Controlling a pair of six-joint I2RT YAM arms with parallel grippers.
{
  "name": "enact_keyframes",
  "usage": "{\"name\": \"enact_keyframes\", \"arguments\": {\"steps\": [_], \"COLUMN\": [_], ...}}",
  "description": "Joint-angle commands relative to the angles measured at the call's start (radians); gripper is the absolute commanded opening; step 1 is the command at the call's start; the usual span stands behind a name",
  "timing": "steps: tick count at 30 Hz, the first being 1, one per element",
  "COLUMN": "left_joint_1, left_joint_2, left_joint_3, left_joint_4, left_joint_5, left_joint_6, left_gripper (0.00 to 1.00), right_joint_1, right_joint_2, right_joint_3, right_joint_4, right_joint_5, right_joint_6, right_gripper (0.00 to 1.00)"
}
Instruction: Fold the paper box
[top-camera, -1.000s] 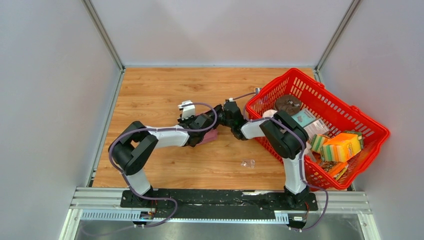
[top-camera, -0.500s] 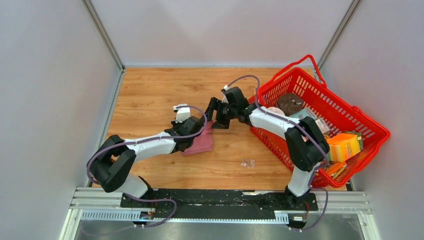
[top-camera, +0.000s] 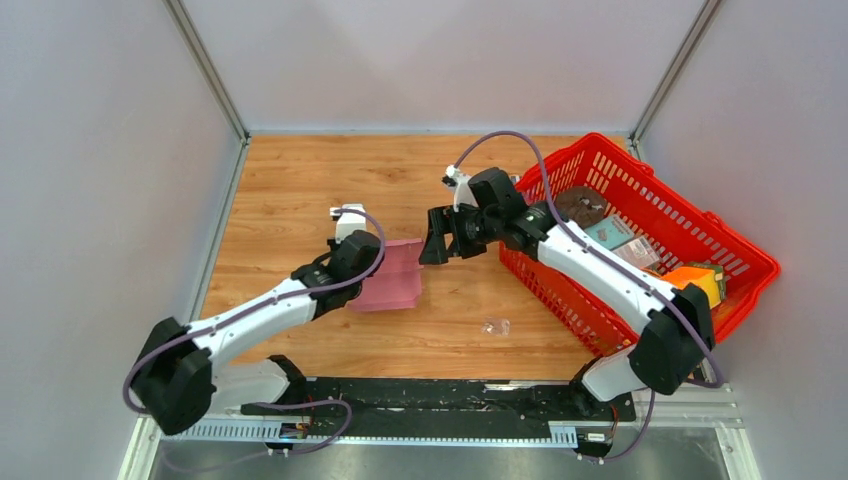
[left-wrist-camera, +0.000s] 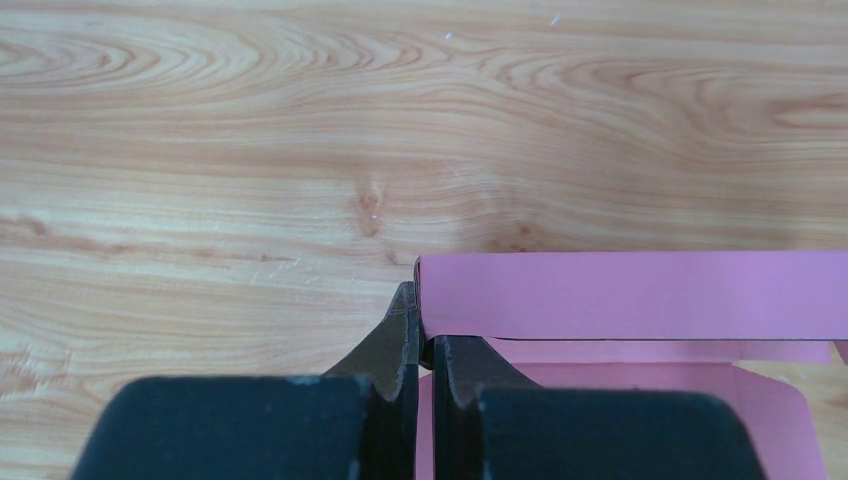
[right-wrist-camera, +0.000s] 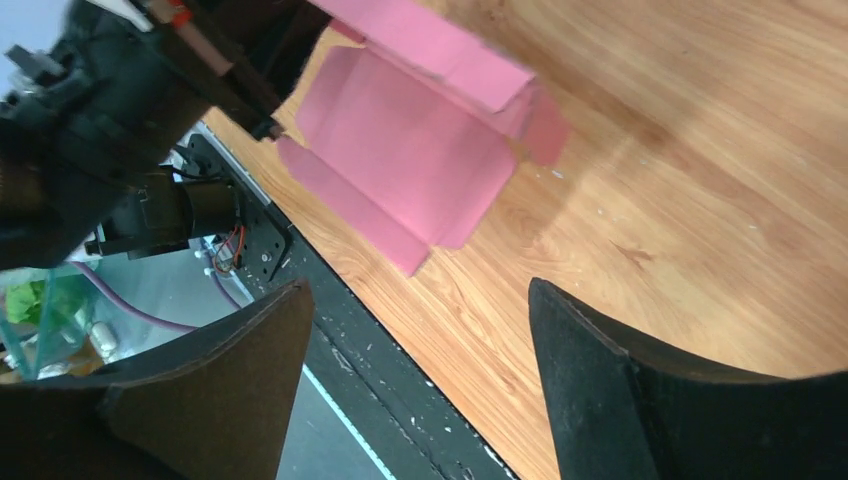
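The pink paper box (top-camera: 392, 278) is a partly folded blank held up over the middle of the wooden table. My left gripper (top-camera: 368, 265) is shut on its left edge. In the left wrist view the fingertips (left-wrist-camera: 425, 335) pinch the end of a folded-over pink strip (left-wrist-camera: 630, 295), with a flat panel below it. My right gripper (top-camera: 436, 246) hovers just right of the box, apart from it, with its jaws wide open. The right wrist view has the gripper (right-wrist-camera: 420, 295) empty, and the box (right-wrist-camera: 400, 130) is beyond it with its flaps spread.
A red basket (top-camera: 640, 170) full of goods, among them an orange box (top-camera: 690, 280) and a teal box (top-camera: 607, 233), stands at the right, under the right arm. A small clear scrap (top-camera: 495, 326) lies on the table. The black mounting rail (top-camera: 430, 395) runs along the near edge.
My right gripper opened, let go of the box and drew back toward the right. The left arm lifted the box a little.
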Motion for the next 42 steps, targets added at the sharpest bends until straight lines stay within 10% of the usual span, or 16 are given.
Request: {"name": "enact_keyframes", "arguments": {"steps": [1, 14, 29, 42], "left_joint_1": [0.014, 0.022, 0.026, 0.028], "left_joint_2": [-0.166, -0.366, -0.412, -0.407], "left_joint_3": [-0.023, 0.057, 0.092, 0.137], "left_joint_4": [0.014, -0.136, -0.168, -0.201], "left_joint_5": [0.151, 0.226, 0.252, 0.249], "left_joint_6": [0.078, 0.14, 0.147, 0.103], "left_gripper": [0.0, 0.0, 0.0, 0.0], "right_joint_1": [-0.006, 0.069, 0.141, 0.198], "right_joint_2": [-0.087, -0.068, -0.008, -0.008], "right_joint_3": [0.074, 0.294, 0.323, 0.229], "right_joint_4": [-0.094, -0.126, -0.126, -0.048], "right_joint_5": [0.078, 0.199, 0.205, 0.227], "right_joint_6": [-0.107, -0.119, -0.121, -0.061], "right_gripper": [0.72, 0.64, 0.08, 0.0]}}
